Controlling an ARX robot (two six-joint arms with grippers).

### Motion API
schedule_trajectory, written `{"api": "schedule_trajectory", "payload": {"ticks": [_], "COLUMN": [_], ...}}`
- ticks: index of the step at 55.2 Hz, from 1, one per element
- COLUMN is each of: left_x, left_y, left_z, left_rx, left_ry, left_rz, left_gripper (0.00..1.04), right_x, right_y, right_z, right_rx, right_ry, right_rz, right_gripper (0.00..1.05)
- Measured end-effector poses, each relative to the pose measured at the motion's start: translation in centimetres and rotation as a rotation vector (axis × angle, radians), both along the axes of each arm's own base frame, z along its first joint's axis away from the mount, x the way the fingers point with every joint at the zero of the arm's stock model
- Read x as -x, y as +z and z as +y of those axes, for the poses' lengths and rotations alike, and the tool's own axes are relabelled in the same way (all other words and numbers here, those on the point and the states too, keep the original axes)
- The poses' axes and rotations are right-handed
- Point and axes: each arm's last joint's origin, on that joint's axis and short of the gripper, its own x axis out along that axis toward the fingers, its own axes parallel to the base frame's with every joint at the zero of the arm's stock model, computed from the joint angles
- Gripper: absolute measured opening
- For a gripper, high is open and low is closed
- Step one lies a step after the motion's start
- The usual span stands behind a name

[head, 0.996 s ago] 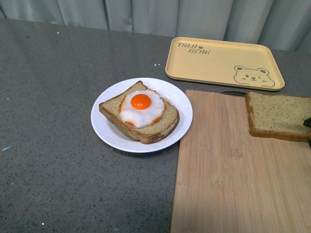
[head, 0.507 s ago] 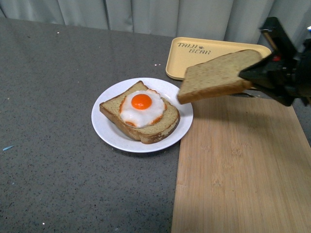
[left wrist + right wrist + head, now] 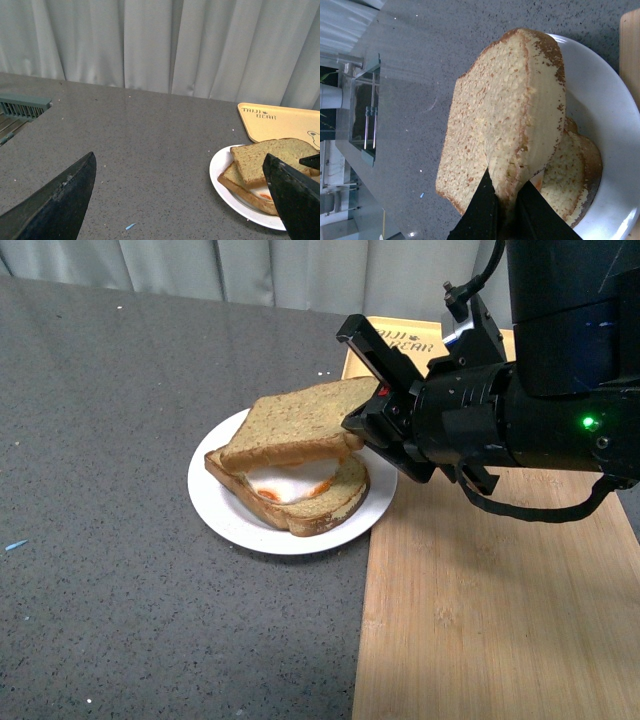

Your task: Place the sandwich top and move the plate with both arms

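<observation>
My right gripper (image 3: 362,412) is shut on the sandwich top (image 3: 295,423), a plain brown speckled slice, and holds it by its right edge just over the egg slice (image 3: 310,495) on the round white plate (image 3: 225,515). The top lies tilted, covering most of the egg. In the right wrist view the fingers (image 3: 485,202) pinch the top's (image 3: 505,115) edge above the plate (image 3: 605,105). My left gripper (image 3: 182,197) is open and empty over bare table, to the left of the plate (image 3: 222,175); the top (image 3: 270,160) shows there too.
A wooden cutting board (image 3: 490,600) lies right of the plate. A yellow bear tray (image 3: 410,340) sits behind, partly hidden by my right arm (image 3: 540,410). Grey table (image 3: 110,440) stretches to the left. A small blue scrap (image 3: 14,545) lies at the far left.
My right gripper lifted the sandwich top off the cutting board, carried it left and lowered it over the egg slice on the plate. The arm now fills the right of the front view.
</observation>
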Motion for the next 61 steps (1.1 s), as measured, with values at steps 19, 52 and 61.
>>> {"api": "schedule_trajectory", "payload": {"ticks": [19,52,61], "left_x": [0.0,0.0,0.0], "left_y": [0.0,0.0,0.0], "left_z": [0.0,0.0,0.0], "left_rx": [0.0,0.0,0.0], "left_ry": [0.0,0.003,0.001], "left_rz": [0.0,-0.001,-0.001], "left_gripper": [0.98,0.98,0.98], "right_x": [1.8,8.5,11.5], "right_y": [-1.0,4.7,5.1], "right_z": [-0.4,-9.0,-11.5], "right_rx": [0.073,0.75,0.809], "right_ry": [-0.003,-0.424,-0.392], "right_rz": [0.024,-0.855,-0.852], "right_gripper": [0.31,0.29,0.01]}}
